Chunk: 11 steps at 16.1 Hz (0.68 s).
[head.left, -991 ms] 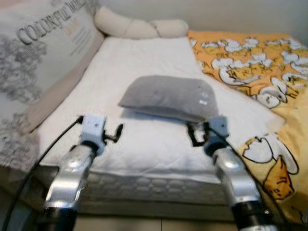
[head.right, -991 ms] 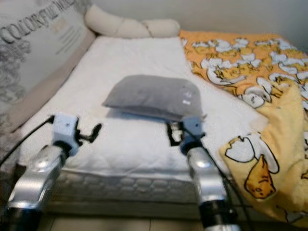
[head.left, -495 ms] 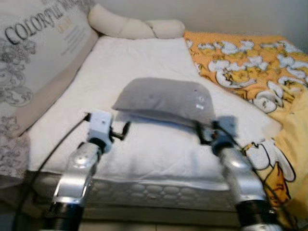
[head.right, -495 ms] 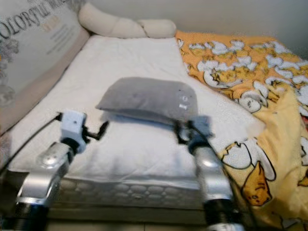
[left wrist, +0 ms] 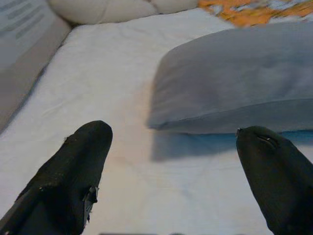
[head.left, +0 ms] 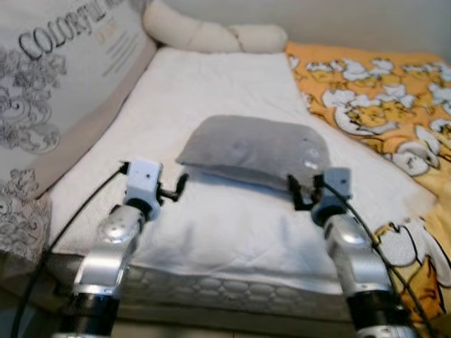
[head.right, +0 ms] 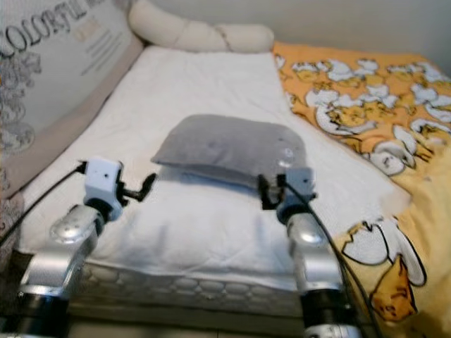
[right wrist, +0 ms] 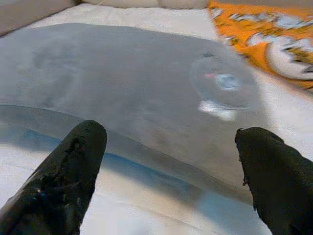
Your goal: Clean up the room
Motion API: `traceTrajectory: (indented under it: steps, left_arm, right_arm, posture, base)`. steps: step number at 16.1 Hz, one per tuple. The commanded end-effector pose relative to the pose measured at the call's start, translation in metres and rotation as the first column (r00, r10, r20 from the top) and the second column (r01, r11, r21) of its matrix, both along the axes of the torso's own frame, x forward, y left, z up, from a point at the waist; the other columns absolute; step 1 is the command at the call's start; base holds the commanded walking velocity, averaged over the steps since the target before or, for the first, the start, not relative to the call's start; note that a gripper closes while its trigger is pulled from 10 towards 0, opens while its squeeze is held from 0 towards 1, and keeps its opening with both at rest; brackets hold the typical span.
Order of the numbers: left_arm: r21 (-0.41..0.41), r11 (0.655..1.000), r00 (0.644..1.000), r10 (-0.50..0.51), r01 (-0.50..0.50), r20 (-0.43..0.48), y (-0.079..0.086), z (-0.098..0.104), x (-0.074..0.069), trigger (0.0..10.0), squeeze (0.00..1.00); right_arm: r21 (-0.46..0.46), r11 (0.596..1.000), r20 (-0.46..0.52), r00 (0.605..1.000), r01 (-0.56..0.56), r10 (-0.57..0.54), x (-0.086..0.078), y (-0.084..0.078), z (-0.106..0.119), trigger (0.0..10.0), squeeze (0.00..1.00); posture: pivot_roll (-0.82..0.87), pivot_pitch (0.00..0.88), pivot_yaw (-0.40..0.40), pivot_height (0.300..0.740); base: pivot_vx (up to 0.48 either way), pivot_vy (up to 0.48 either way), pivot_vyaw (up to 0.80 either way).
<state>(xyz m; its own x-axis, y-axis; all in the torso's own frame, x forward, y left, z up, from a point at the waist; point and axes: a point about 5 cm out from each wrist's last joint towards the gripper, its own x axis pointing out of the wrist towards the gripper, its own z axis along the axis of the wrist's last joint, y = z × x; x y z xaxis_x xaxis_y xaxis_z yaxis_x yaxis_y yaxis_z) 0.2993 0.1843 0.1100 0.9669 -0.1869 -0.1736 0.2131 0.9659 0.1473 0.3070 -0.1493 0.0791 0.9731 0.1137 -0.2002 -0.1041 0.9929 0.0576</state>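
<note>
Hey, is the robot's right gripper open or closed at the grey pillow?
Open. The right gripper has its two black fingers spread wide apart, with the grey pillow lying ahead between them, not yet pinched.

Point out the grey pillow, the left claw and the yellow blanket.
Grey pillow (head.left: 257,149): left eye view, top middle.
Left claw (head.left: 177,189): left eye view, between fingertips.
Yellow blanket (head.left: 373,95): left eye view, printed top.

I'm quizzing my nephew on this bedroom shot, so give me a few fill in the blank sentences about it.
The pillow lying on the white mattress is ____ in colour.
The blanket with the duck print is ____.
Both grippers, left and right, have their fingers ____.

Missing words: grey; orange; open
</note>
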Motion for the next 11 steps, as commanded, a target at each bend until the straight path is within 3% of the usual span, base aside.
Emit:
traceTrajectory:
  steps: [1,11]
  left_arm:
    - [-0.007,1.000,1.000,-0.019,0.019,0.016,-0.0055,0.0046,0.0029,10.0,0.00]
    - [-0.011,1.000,1.000,-0.014,0.015,0.021,-0.0042,0.0041,0.0025,10.0,0.00]
  right_arm:
    - [0.005,1.000,-0.002,1.000,0.007,-0.007,0.0006,-0.0036,0.0008,10.0,0.00]
    - [0.000,1.000,0.004,1.000,0.001,-0.001,0.0001,-0.0032,0.0000,10.0,0.00]
  posture:
    - [0.10,0.000,-0.009,0.740]
    - [0.11,0.000,-0.010,0.740]
  base:
    - [0.292,0.000,0.00]
    - [0.299,0.000,0.00]
